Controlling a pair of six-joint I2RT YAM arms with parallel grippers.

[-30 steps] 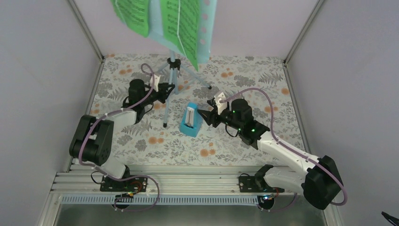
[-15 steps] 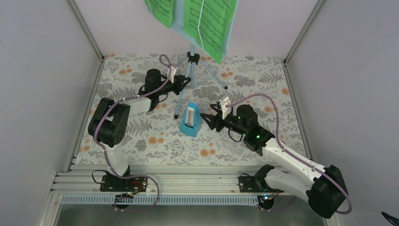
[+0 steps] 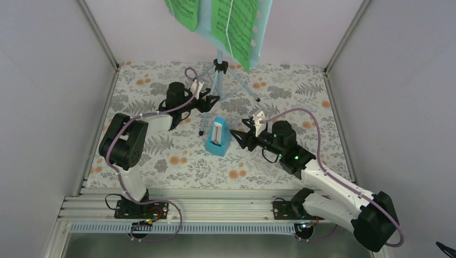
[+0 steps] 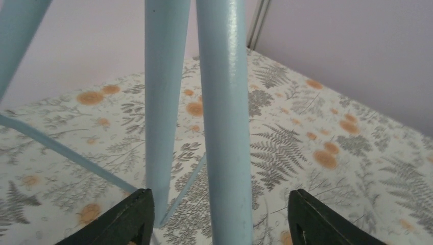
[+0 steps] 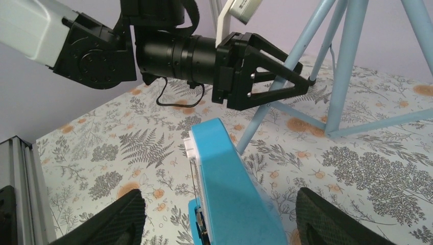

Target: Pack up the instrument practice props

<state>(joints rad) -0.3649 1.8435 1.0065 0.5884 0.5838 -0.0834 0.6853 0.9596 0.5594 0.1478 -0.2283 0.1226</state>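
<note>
Two grippers are standing open, neither one holding anything. Nearest, around the middle of the worktop [image 3: 269, 172], the right gripper [image 3: 238, 137] is just to the right of the blue metronome [image 3: 218, 137]. Its fingers are short of the wedge and, as far as the wrist view is showing, not touching it. Closing on it would be calling for care. The wedge is narrowing toward its top, so the fingers should be sitting low on its flat sides and squarely centred, or it may be squirting out or tipping over. Farther back, the left gripper [image 4: 222, 219] is bracketing one pale blue leg of the music stand [image 3: 218, 58], with a clear gap on both sides. That stand is rising near the far edge, carrying green sheet-music pages [image 3: 236, 24] high on its desk. It is looking top-heavy, so any contact with that leg should be going gently.
</note>
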